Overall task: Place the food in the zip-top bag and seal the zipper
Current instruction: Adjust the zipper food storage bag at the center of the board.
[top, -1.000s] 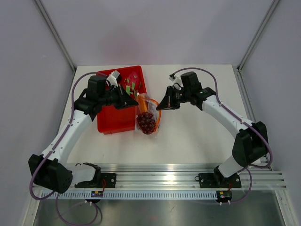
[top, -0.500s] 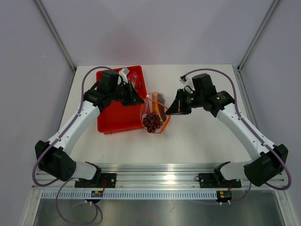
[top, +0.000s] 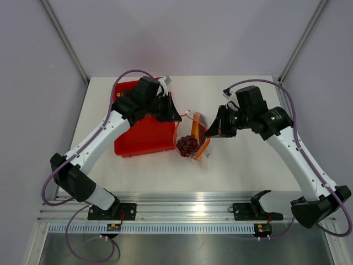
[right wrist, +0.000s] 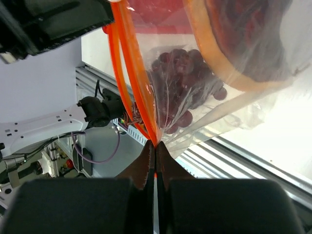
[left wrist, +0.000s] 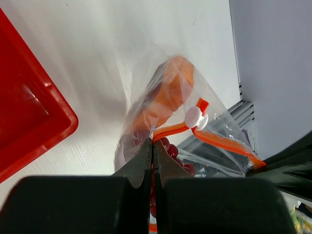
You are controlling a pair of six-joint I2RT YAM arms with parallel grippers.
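The clear zip-top bag [top: 193, 141] hangs between my two grippers over the white table, right of the red bin. Dark red round pieces of food [top: 188, 145] sit low inside it, with an orange-brown piece [top: 201, 122] above them. My left gripper [top: 177, 117] is shut on the left end of the orange zipper [left wrist: 214, 139]; the white slider [left wrist: 194, 117] sits partway along the strip. My right gripper [top: 209, 133] is shut on the zipper's right end [right wrist: 136, 78]. The dark red pieces also show through the plastic in the right wrist view [right wrist: 183, 80].
The red plastic bin [top: 140, 135] stands on the table left of the bag, under my left arm. The aluminium rail [top: 187, 207] runs along the table's near edge. Grey walls close the table at the back and both sides.
Both grippers have carried the bag to the right and slightly nearer, from the bin's right edge out over the white table. The bag hangs between them as before.
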